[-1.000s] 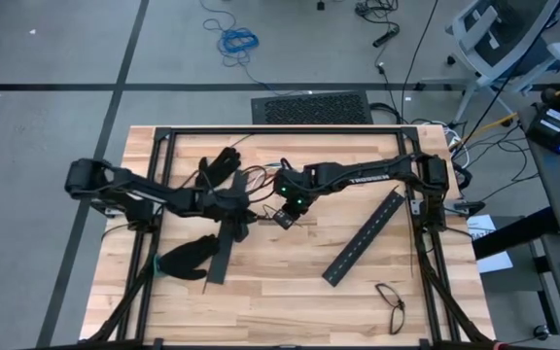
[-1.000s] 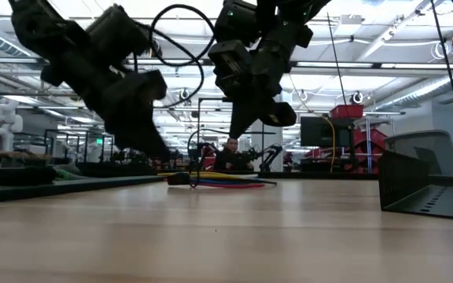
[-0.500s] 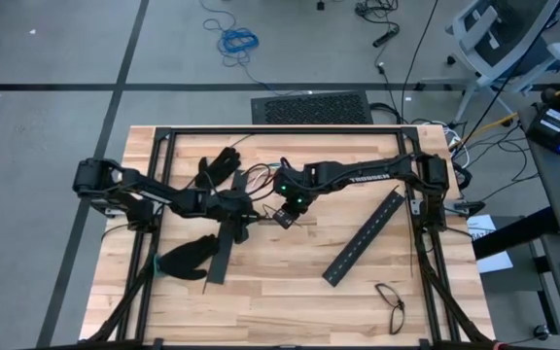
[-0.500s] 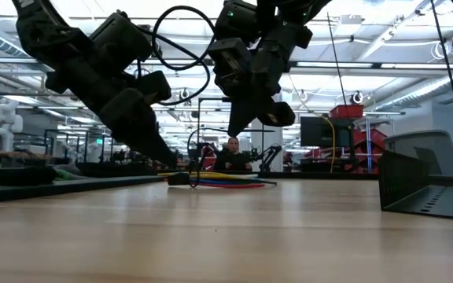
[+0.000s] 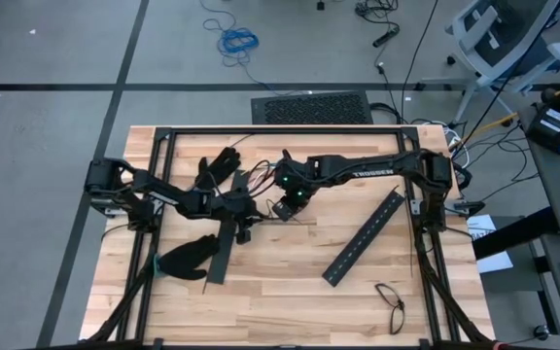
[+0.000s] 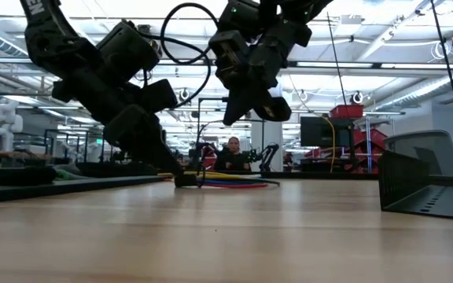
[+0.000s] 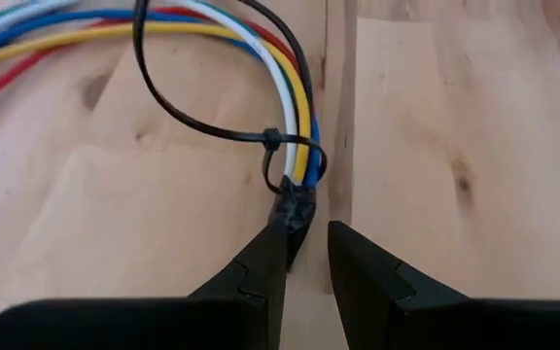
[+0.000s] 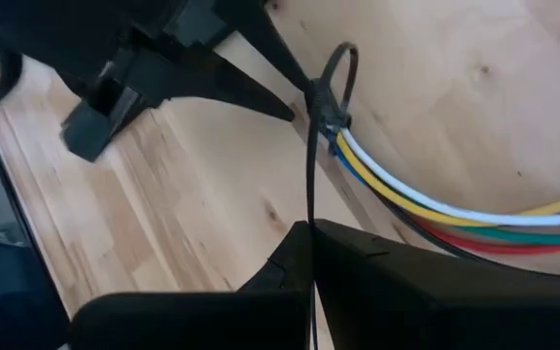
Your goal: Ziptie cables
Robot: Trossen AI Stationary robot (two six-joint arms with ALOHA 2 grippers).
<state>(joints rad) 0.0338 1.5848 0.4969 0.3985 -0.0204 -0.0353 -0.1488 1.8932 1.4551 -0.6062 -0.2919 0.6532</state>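
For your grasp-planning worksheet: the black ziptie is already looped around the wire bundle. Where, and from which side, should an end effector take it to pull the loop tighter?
Grip the ziptie on its free tail beyond the locking head, coming from above, away from the cables. The tail arcs clear of the wires, while the loop is still loose around them. The right end effector is shut on that tail; the left end effector is part open at the bundle's end.

Robotics lab: humanoid robot [image 6: 4, 118], equipment racks [image 6: 360, 141], seated person [image 6: 232, 154] behind wooden workbench [image 6: 226, 228].

Two black gloves [image 5: 224, 163] [image 5: 188, 258] lying on the wooden surface [image 5: 280, 292], slotted black bar [image 5: 363, 237] lying diagonally, eyeglasses [image 5: 391, 301] resting near the corner
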